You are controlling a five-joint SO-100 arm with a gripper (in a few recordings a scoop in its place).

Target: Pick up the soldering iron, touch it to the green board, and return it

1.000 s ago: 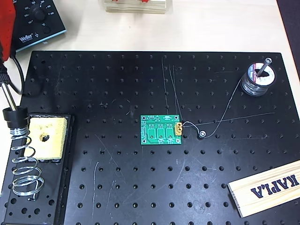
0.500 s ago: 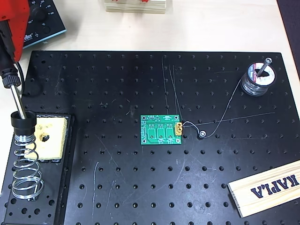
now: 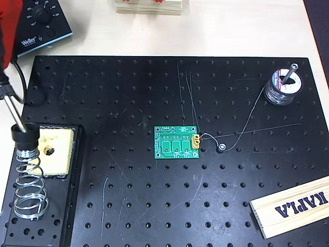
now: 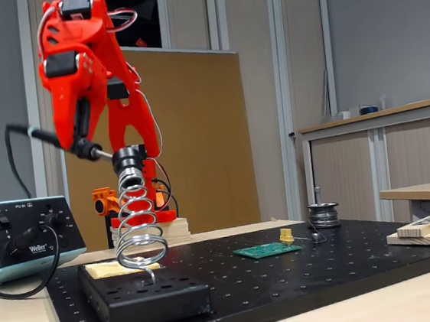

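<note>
The soldering iron (image 3: 14, 114) is at the far left of the overhead view. Its black handle points up-left and its metal shaft runs into the black collar of the coil-spring stand (image 3: 26, 175). My red gripper (image 3: 4, 62) is shut on the iron's handle at the picture's left edge. In the fixed view the gripper (image 4: 82, 140) holds the soldering iron (image 4: 84, 149) tilted, tip toward the stand's collar (image 4: 128, 158), with the cord trailing left. The green board (image 3: 177, 143) lies flat mid-board with its yellow connector on its right edge, far from the gripper. It also shows in the fixed view as the green board (image 4: 267, 250).
A large black perforated board (image 3: 154, 206) carries most things. A yellow sponge (image 3: 51, 152) sits beside the stand. A solder spool (image 3: 281, 87) stands at the back right, its wire trailing to the connector. A wooden KAPLA block (image 3: 293, 206) lies front right. A Weller station (image 3: 38, 23) is at the back left.
The gripper and iron swung right and up half a second ago, then drew back left. The stand's collar now sits further right than a second ago. The shaft stays in the collar.
</note>
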